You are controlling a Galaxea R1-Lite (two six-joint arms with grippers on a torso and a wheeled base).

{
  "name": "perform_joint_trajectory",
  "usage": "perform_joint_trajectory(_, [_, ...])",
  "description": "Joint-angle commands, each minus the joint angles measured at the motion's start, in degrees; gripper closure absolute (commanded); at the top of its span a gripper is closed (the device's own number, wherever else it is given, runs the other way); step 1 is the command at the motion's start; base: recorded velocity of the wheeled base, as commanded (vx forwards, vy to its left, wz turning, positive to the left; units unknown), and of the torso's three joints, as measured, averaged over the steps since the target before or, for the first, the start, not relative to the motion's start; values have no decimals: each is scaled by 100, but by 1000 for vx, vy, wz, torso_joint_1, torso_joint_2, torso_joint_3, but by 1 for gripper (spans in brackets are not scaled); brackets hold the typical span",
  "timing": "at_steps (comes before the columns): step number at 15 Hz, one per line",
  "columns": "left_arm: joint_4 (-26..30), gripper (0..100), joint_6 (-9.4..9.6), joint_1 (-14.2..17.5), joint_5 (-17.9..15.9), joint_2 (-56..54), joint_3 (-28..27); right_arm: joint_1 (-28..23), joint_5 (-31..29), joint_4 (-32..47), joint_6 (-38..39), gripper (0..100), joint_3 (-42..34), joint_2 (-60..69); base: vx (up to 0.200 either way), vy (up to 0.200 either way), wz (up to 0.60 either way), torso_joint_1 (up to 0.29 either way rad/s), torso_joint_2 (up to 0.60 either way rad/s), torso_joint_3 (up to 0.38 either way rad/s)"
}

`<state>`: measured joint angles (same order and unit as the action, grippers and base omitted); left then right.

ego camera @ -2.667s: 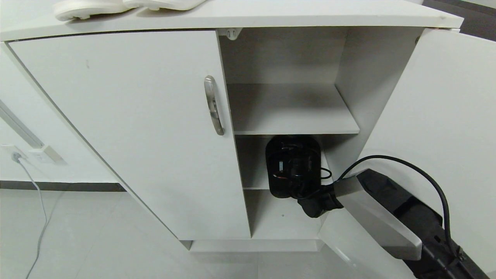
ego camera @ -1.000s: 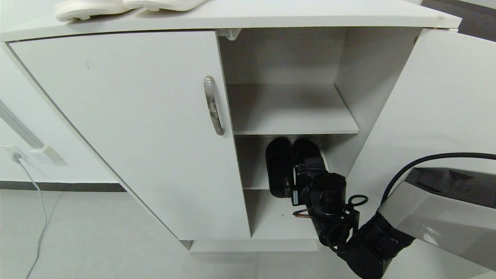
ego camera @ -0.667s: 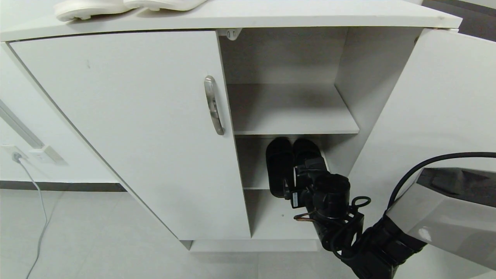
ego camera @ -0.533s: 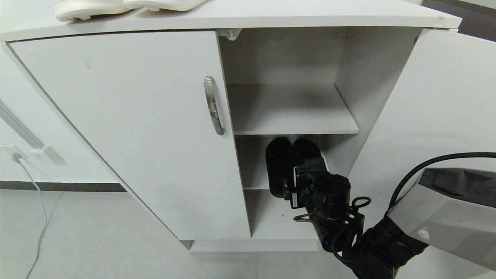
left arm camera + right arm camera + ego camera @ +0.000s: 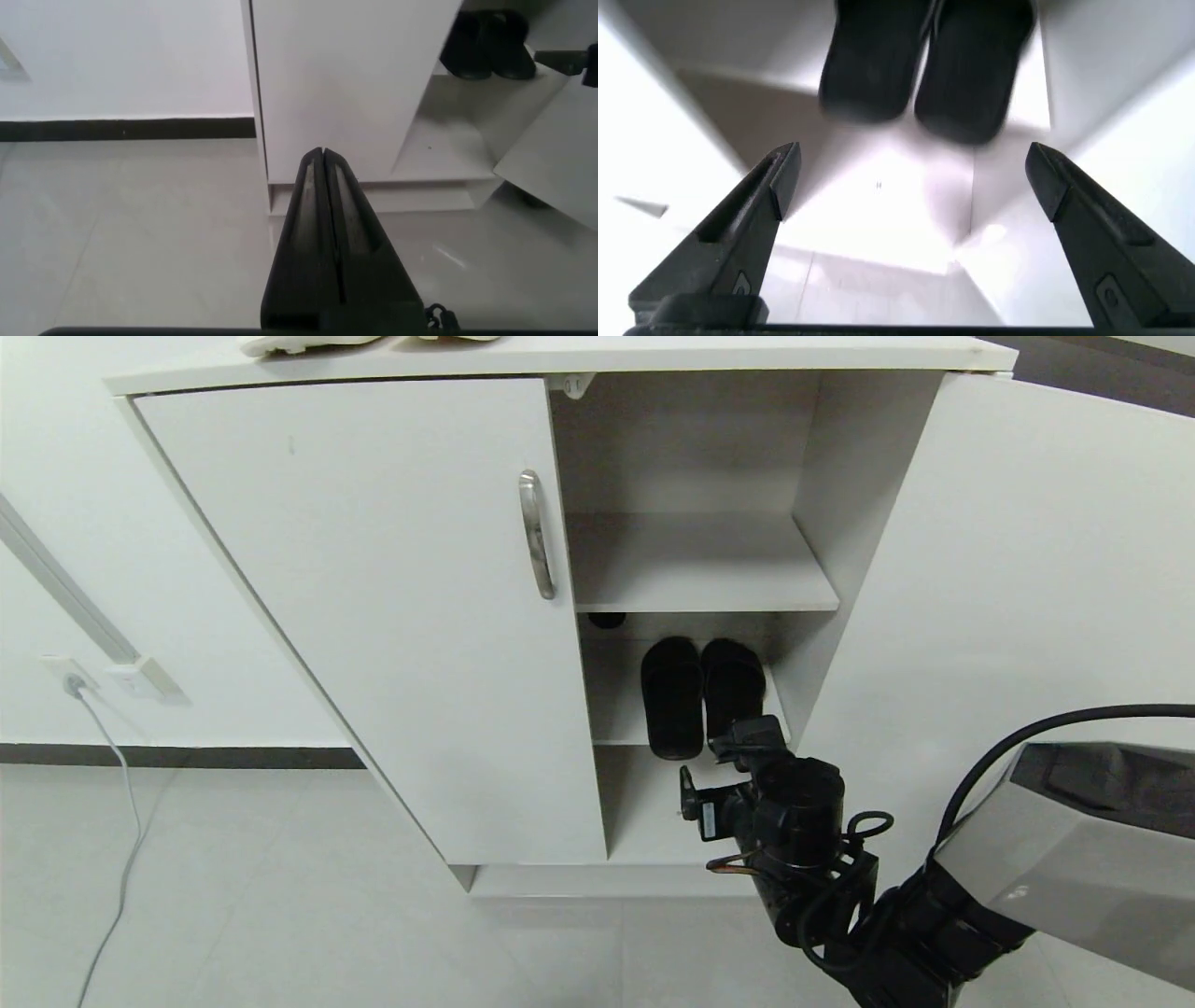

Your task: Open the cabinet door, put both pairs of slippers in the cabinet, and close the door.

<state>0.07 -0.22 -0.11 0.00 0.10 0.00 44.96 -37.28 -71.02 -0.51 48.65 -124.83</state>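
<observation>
The black slippers (image 5: 702,695) lay on the cabinet's (image 5: 373,569) middle shelf (image 5: 611,709). The right end effector (image 5: 721,756) gaped wide and empty just in front of them, and the left end effector (image 5: 322,159) was pinched together. Lifting toward the 2 white slippers (image 5: 308,343) on top could clip the open door (image 5: 1027,569).

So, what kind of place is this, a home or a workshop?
Probably an indoor entrance or hallway, though I cannot be sure. A white cabinet stands against a plain wall with black slippers inside it, and the floor is pale tile, with a wall socket low down.
</observation>
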Motion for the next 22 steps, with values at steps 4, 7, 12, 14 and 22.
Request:
perform_joint_trajectory(4, [1,100,-4,2,0,8,0,4,-16,-61,-19,0,-31,3,0,0,0,0,0,0])
perform_joint_trajectory(7, [1,100,-4,2,0,8,0,-5,-7,-70,-19,0,-66,3,0,0,0,0,0,0])
perform_joint_trajectory(12, [1,100,4,2,-18,8,0,-5,1,-70,-19,0,-102,-6,0,0,0,0,0,0])
perform_joint_trajectory(14, [1,100,4,2,-18,8,0,-5,1,-61,-19,0,-110,-15,0,0,0,0,0,0])
perform_joint_trajectory(22, [1,100,136,2,-18,8,0,-5,1,-333,-19,0,-102,-243,0,0,0,1,4,133])
